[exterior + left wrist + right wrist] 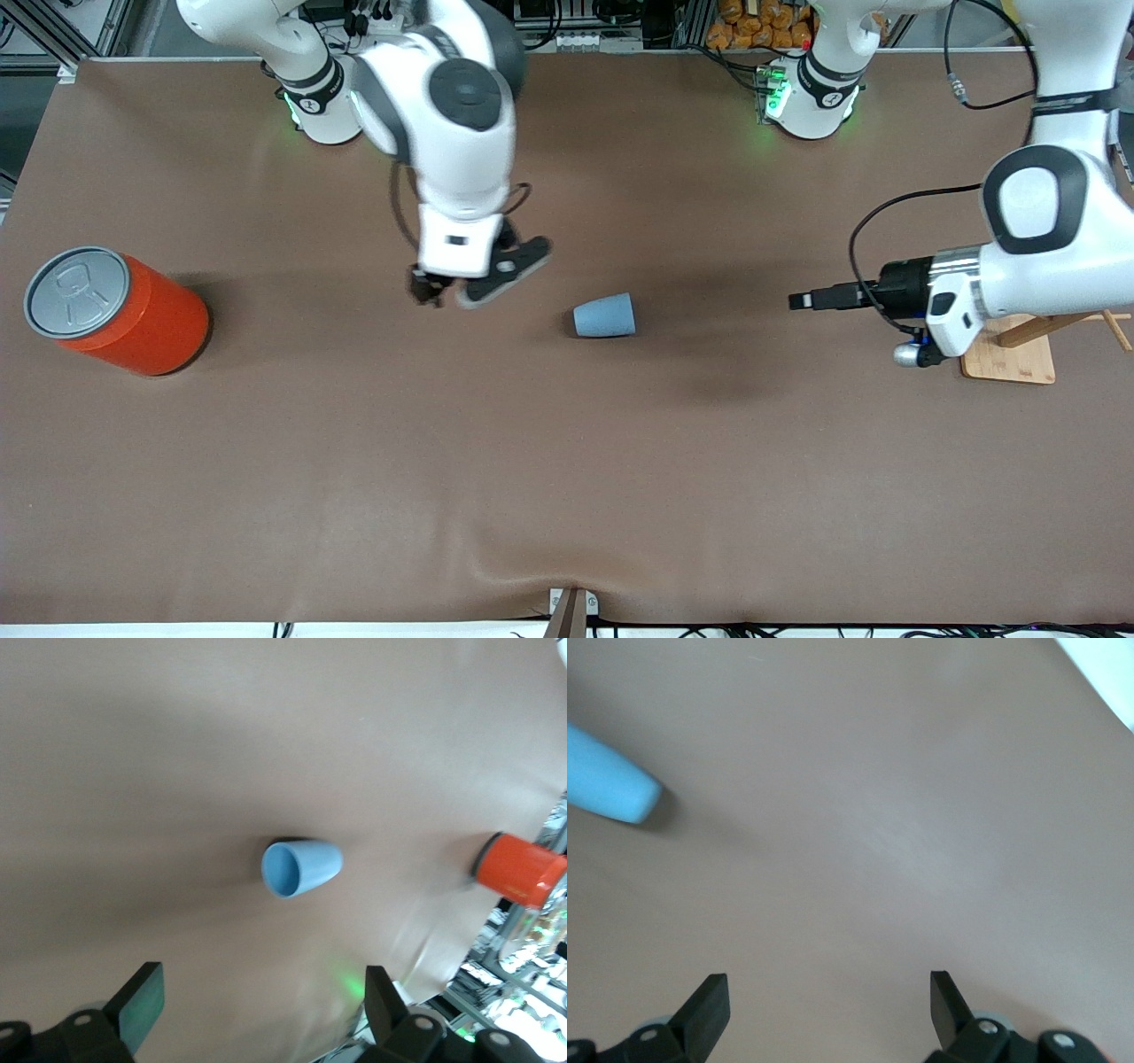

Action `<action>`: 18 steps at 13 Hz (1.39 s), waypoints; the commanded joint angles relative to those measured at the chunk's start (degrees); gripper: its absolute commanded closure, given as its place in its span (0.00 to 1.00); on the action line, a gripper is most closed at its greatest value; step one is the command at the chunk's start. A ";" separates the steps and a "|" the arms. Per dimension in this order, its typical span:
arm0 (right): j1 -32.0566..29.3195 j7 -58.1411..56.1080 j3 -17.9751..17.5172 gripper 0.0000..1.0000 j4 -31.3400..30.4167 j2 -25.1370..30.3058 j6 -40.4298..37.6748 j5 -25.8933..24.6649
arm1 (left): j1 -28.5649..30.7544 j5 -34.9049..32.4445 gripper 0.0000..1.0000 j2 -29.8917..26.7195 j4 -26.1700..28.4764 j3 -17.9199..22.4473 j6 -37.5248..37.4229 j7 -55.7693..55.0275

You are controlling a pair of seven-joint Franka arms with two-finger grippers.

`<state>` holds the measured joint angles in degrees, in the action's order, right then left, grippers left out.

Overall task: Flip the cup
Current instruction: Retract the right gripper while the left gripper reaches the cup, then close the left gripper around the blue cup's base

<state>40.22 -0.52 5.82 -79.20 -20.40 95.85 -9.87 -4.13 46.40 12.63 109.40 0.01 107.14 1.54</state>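
Both claws gape empty: right claw (pixel 440 295) at the cup's (pixel 604 316) nine o'clock, left claw (pixel 802 301) at three, over the brown desk (pixel 567 461).

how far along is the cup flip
Nothing looks done: the cup lies on its side on the table, mouth toward the left arm's end. In hand: neither gripper holds it; the right gripper hangs open over bare table beside it, and the left gripper waits open, facing it. Left: grasping it and standing it up.
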 commanded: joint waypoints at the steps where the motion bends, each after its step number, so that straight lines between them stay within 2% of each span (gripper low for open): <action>1: -5.74 4.11 -0.54 0.00 -2.01 5.36 -4.95 2.05 | 0.09 7.18 0.00 -0.94 6.51 -3.95 8.76 3.54; 5: -14.26 4.92 -0.10 0.00 -2.71 8.00 -13.39 3.37 | 0.00 15.89 0.00 1.42 11.45 -12.39 21.69 10.02; 10: -26.05 3.95 -0.10 0.00 -10.09 11.17 -12.53 3.37 | -0.70 30.83 0.00 10.29 12.51 -12.76 22.23 29.54; 13: -29.31 3.52 -0.10 0.00 -15.00 11.78 -8.06 3.46 | -4.20 37.25 0.00 13.65 11.80 -12.76 23.02 36.85; 15: -31.16 0.63 -0.10 0.00 -21.49 14.85 -1.92 3.46 | -4.75 37.88 0.00 13.83 12.07 -12.93 23.20 37.04; 18: -34.23 -2.19 -0.10 0.00 -27.40 18.20 3.55 3.46 | -7.72 44.46 0.00 14.88 11.98 -13.28 23.73 38.00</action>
<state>8.78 -0.35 6.63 -100.49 -7.53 96.48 -7.66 -10.11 86.96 26.78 121.58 -13.08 129.46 37.66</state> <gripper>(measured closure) 0.000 0.000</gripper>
